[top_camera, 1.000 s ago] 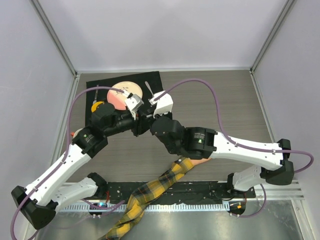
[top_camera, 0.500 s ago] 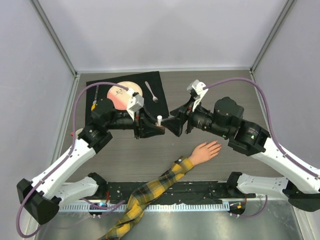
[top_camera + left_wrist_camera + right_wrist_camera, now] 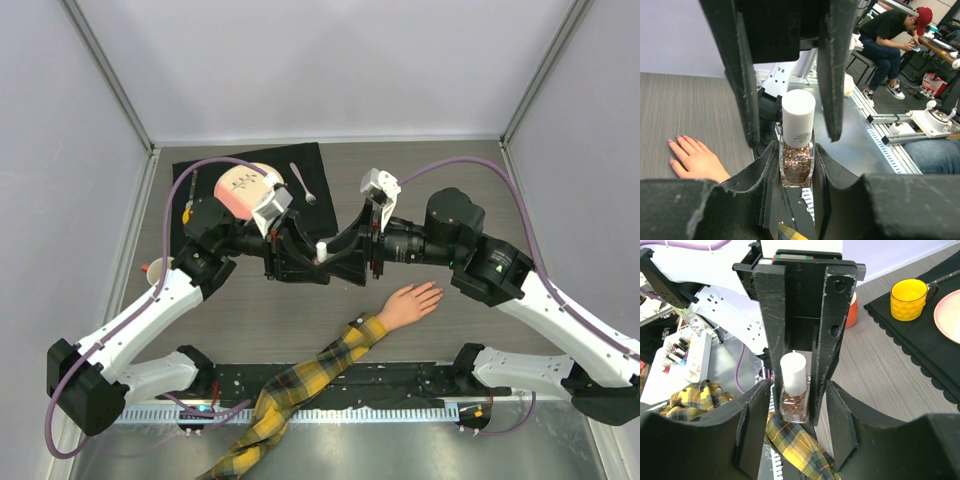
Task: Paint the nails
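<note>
If the right fingers [image 3: 752,425], apart round the cap [image 3: 798,112], shut crooked, the bottle [image 3: 796,162] clamped in the left fingers [image 3: 755,176] could tip

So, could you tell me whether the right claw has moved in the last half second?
Yes. The right claw has edged left, toward the black placemat, and now flanks the bottle cap.

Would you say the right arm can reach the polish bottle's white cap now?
Probably yes: the left tool grips only the bottle by its glass body, leaving the cap bare, and the right tool is open, its fingers flanking it.
</note>
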